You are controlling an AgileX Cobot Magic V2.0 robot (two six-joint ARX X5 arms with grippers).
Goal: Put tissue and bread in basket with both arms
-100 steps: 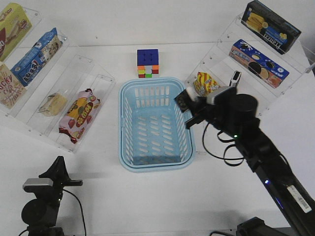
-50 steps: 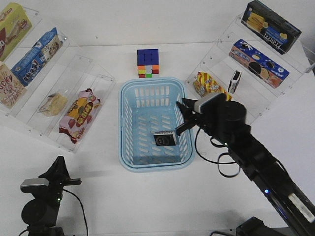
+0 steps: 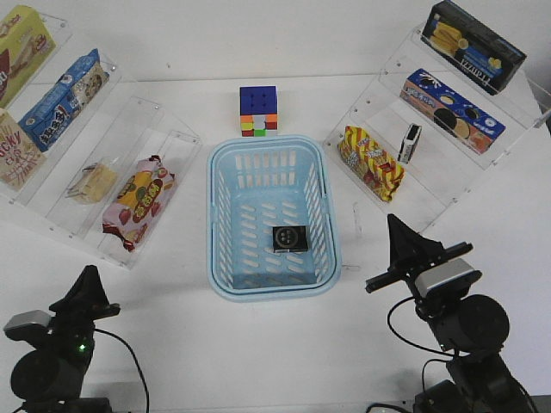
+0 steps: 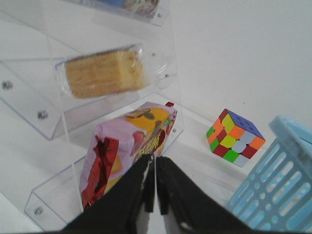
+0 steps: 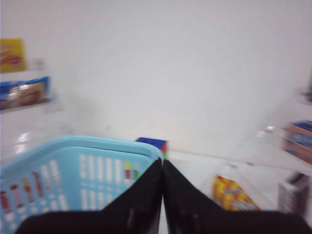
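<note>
The light blue basket (image 3: 225,258) stands mid-table; it also shows in the left wrist view (image 4: 280,190) and the right wrist view (image 5: 63,151). A black tissue pack (image 3: 290,238) lies flat on its floor. A twin pack (image 3: 411,143) stands upright on the right shelf. The wrapped bread (image 3: 93,182) lies on the left shelf and shows in the left wrist view (image 4: 105,72). My left gripper (image 3: 89,280) (image 4: 155,163) is shut and empty at the front left. My right gripper (image 3: 392,222) (image 5: 162,163) is shut and empty, to the right of the basket's front corner.
A puzzle cube (image 3: 259,111) sits behind the basket. A red-pink snack bag (image 3: 138,201) lies on the lowest left shelf step, beside the bread. A yellow-red snack bag (image 3: 370,162) and cookie boxes (image 3: 453,109) fill the right shelf. Snack boxes (image 3: 64,95) fill the upper left shelf.
The tissue pack has left my right gripper and lies in the basket. My right arm has drawn back from the basket to the front right and its gripper has shut. The left arm shifted slightly left.
</note>
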